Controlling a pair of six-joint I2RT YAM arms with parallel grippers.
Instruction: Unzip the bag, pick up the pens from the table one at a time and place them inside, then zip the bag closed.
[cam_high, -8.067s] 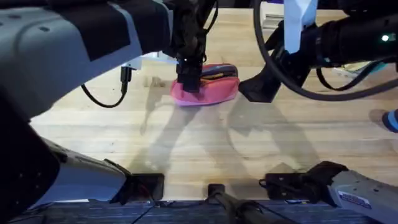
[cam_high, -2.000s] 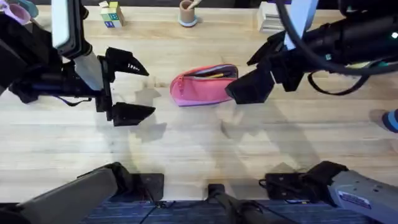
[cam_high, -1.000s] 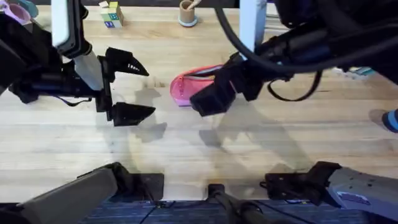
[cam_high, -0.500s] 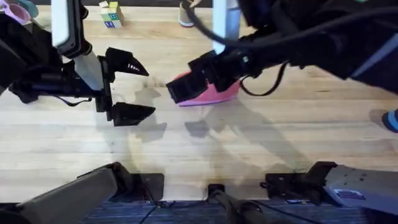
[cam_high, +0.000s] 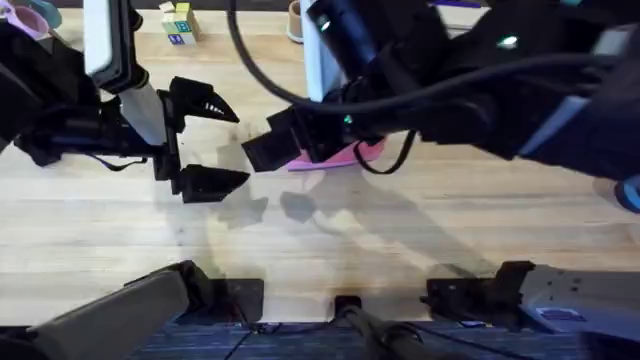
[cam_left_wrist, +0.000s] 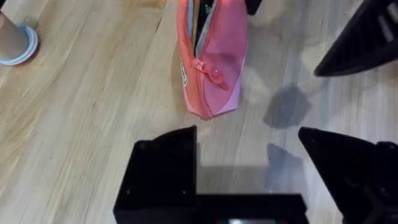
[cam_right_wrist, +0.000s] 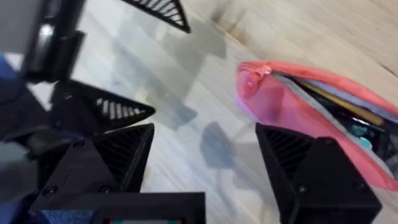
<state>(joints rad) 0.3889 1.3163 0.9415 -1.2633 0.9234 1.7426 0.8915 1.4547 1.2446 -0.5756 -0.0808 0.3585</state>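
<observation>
The pink bag (cam_high: 345, 155) lies on the pale wooden worktop (cam_high: 400, 240), its zipper partly open along the top. In the left wrist view the zipper pull sits near the bag's (cam_left_wrist: 211, 62) closer end, and the slit beyond it gapes. Through that slit the right wrist view shows a thin orange-yellow pen (cam_right_wrist: 339, 102) lying lengthwise inside the bag (cam_right_wrist: 298, 118), with something teal beside it.

The right tool (cam_high: 275, 145) has reached across over the bag and hangs above the bag's left end, its two black fingers spread with nothing between them; in its own wrist view the fingers (cam_right_wrist: 317, 171) straddle bare worktop beside the bag's rounded end.

The left tool (cam_high: 205, 140) hovers well to the left of the bag, above bare worktop, its fingers spread wide and holding nothing. Beyond the bag, at the far edge of the worktop, stand a small cup (cam_high: 296, 20) and some coloured blocks (cam_high: 178, 22).
</observation>
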